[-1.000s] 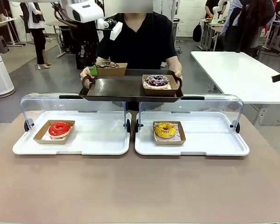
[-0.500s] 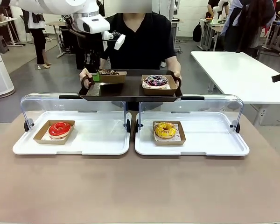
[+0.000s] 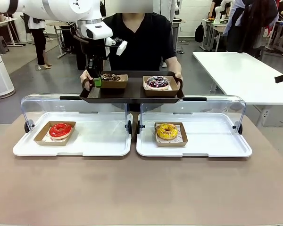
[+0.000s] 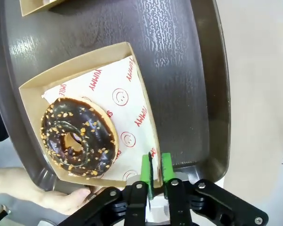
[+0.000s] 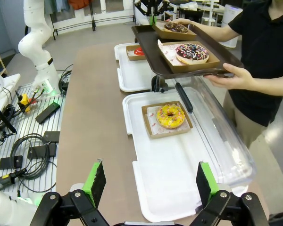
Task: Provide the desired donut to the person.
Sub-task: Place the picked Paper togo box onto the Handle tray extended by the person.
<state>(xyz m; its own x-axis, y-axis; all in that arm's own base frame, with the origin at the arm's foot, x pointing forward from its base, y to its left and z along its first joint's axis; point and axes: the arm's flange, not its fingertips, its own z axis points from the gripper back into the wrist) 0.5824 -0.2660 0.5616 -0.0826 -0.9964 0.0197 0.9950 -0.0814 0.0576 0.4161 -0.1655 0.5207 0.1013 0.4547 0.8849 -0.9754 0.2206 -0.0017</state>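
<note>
On the left white tray [image 3: 94, 141], the red donut [image 3: 60, 130] sits in its box against the left edge, and the floor to its right is bare as far as the rim. Above and behind the raised clear lid [image 3: 75, 106], the left gripper [image 3: 97, 81] points down at the left end of the dark tray [image 3: 132, 94], which the person [image 3: 141, 42] holds by both ends. Its green pads [image 4: 146, 169] stand close together, pinching the wall of the cardboard box [image 3: 114, 84] that holds the chocolate donut [image 3: 110, 76]. The box rests on the tray, close to its rim (a hand [image 4: 47, 193] grips that rim just beside it). A strip of bare tray separates it from the sprinkled donut [image 3: 158, 81] at the right end. On the right white tray [image 3: 212, 136], the yellow donut [image 3: 167, 131] lies left of centre, with open floor to its right. The right gripper [image 5: 151, 181] hangs spread wide and empty above the table's [image 3: 141, 188] right side.
</note>
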